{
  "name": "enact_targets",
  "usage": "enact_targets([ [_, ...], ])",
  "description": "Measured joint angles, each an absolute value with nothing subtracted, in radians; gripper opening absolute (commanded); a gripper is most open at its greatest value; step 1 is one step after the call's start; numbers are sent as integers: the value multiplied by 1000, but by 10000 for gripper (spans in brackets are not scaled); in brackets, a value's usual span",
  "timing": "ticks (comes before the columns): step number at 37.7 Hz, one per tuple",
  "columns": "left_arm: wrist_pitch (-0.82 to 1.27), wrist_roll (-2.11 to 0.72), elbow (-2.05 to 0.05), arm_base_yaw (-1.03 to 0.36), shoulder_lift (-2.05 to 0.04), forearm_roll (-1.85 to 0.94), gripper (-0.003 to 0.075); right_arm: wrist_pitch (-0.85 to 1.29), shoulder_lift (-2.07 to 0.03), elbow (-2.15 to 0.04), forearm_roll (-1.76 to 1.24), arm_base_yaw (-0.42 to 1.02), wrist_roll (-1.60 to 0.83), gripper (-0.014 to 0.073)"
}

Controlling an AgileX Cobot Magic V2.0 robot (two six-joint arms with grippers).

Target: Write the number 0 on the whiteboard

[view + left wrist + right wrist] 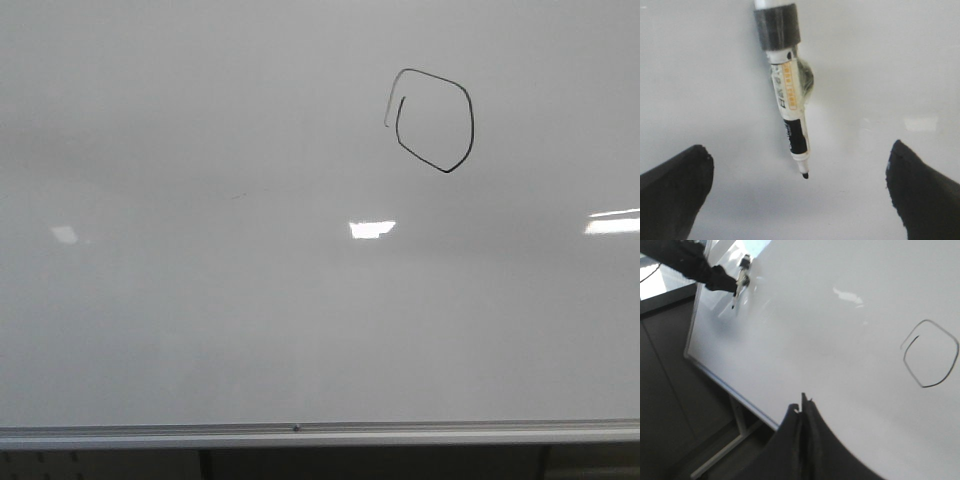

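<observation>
The number 0 [471, 118] is a thin black angular loop with overlapping ends on the upper right of the whiteboard [250, 300]. It also shows in the right wrist view [930, 386]. A black-tipped marker [790, 100], taped at its top end, points at the board between the wide-apart fingers of my left gripper [800, 148], which is open and holds nothing. I cannot tell whether the tip touches the board. My right gripper [802, 402] is shut and empty, in front of the board near its lower edge. Neither gripper shows in the front view.
A silver rail [300, 432] runs along the board's bottom edge. Bright light reflections [372, 229] lie across the board. In the right wrist view my left arm with the marker [740, 280] is at the board's far side, and the stand's legs [740, 425] show below.
</observation>
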State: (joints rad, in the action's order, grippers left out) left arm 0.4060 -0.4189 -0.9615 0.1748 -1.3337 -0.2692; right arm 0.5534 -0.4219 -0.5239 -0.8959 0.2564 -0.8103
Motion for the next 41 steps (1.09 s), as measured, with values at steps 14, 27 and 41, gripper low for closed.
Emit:
enact_targets([
  [14, 482, -419, -819, 175, -969, -339, 120, 333, -422, -522, -900, 256, -810, -67],
  [27, 509, -419, -531, 175, -522, -400, -20, 322, -422, -520, -904, 256, -810, -67],
  [41, 554, -419, -444, 175, -143, -437, -20, 322, -422, -520, -906, 256, -810, -67],
])
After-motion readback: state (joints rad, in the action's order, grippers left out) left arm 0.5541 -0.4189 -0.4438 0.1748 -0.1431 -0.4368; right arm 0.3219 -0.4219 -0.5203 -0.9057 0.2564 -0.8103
